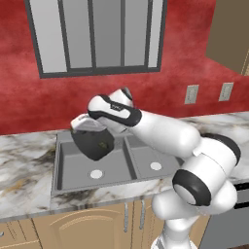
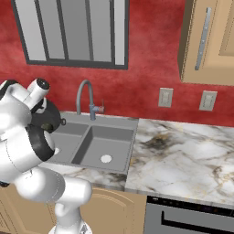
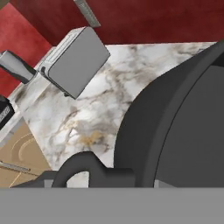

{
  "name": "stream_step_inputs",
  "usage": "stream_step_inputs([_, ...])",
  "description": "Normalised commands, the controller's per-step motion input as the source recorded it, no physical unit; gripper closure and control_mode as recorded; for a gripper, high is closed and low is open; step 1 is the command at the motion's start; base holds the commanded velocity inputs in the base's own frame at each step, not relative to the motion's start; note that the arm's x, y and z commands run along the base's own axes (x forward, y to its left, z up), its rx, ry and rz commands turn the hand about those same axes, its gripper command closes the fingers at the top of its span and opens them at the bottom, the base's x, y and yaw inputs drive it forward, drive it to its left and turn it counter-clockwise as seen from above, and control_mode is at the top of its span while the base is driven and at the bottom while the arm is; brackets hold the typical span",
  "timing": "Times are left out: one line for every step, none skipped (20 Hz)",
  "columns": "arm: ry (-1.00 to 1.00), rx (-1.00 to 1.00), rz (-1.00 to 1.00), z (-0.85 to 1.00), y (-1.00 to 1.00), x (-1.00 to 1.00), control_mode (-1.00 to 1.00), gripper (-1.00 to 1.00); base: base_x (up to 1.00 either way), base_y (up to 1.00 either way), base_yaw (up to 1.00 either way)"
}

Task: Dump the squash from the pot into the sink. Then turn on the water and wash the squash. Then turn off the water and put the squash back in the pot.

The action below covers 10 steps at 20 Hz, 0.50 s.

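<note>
I see the wide, shallow black pot (image 1: 93, 142) tipped on its side above the left basin of the grey double-basin sink (image 1: 73, 170); my gripper (image 1: 83, 124) pinches its rim; a small greenish squash (image 1: 102, 144) shows inside it; a grey toaster (image 3: 74, 61) sits on the marble counter (image 3: 87, 122).

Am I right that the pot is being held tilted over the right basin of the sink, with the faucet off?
Not quite: the pot hangs tilted over the left basin of the sink, as the left base view shows. No water runs from the faucet.
</note>
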Motion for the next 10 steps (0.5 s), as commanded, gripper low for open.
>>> stream_step_inputs([0.00, 0.14, 0.03, -0.18, 0.04, 0.14, -1.00, 1.00, 0.00, 0.00, 0.00])
stream_step_inputs([0.00, 0.13, 0.03, -0.19, 0.06, 0.16, -1.00, 1.00, 0.00, 0.00, 0.00])
stream_step_inputs([0.00, 0.13, 0.03, -0.21, 0.08, 0.14, -1.00, 1.00, 0.00, 0.00, 0.00])
stream_step_inputs([0.00, 0.13, 0.03, -0.18, 0.11, 0.11, -1.00, 1.00, 0.00, 0.00, 0.00])
stream_step_inputs([-0.01, 0.12, 0.02, -0.19, 0.11, 0.11, -1.00, 1.00, 0.00, 0.00, 0.00])
stream_step_inputs([-0.01, 0.13, 0.02, -0.14, 0.10, 0.13, -1.00, 1.00, 0.00, 0.00, 0.00])
stream_step_inputs([-0.02, 0.12, 0.02, -0.13, 0.11, 0.13, -1.00, 1.00, 0.00, 0.00, 0.00])
stream_step_inputs([-0.03, 0.12, 0.01, -0.11, 0.10, 0.14, -1.00, 1.00, 0.00, 0.00, 0.00])
stream_step_inputs([-0.04, 0.12, 0.00, -0.06, 0.08, 0.16, -1.00, 1.00, 0.00, 0.00, 0.00])
stream_step_inputs([-0.05, 0.11, 0.00, -0.03, 0.08, 0.15, -1.00, 1.00, 0.00, 0.00, 0.00])
